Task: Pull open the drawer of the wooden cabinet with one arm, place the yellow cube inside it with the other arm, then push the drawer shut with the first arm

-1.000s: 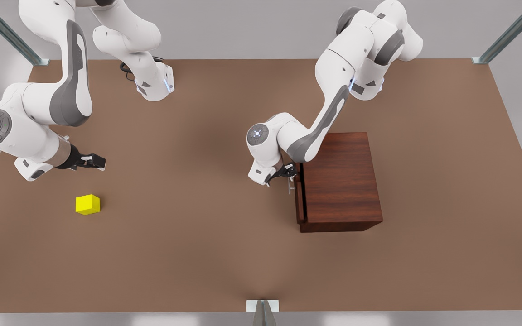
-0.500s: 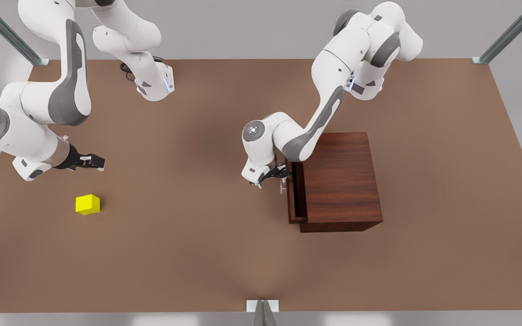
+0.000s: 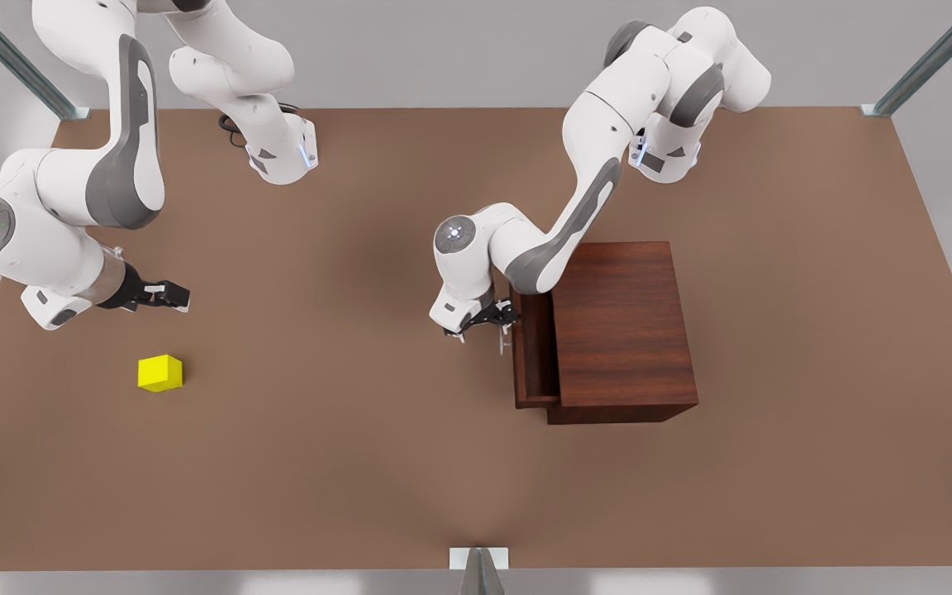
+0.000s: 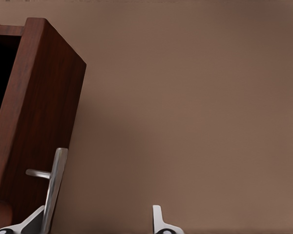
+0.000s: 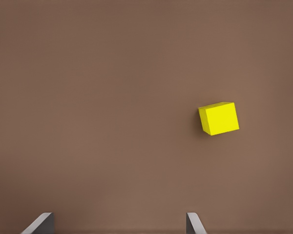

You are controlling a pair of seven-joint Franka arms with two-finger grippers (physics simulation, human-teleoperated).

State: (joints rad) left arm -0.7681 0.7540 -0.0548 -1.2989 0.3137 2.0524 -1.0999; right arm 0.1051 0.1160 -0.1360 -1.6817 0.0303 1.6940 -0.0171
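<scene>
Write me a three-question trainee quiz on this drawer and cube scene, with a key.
1. Which arm's pincer is at the handle of the drawer in the wooden cabinet? A) left B) right
2. True or false: the drawer is fully shut.
3. Fill in: the yellow cube rests on the ____, beside the open right pincer.

Key:
1. A: the left pincer, open, has one finger by the handle.
2. False: it sticks out partway.
3. table.
</scene>
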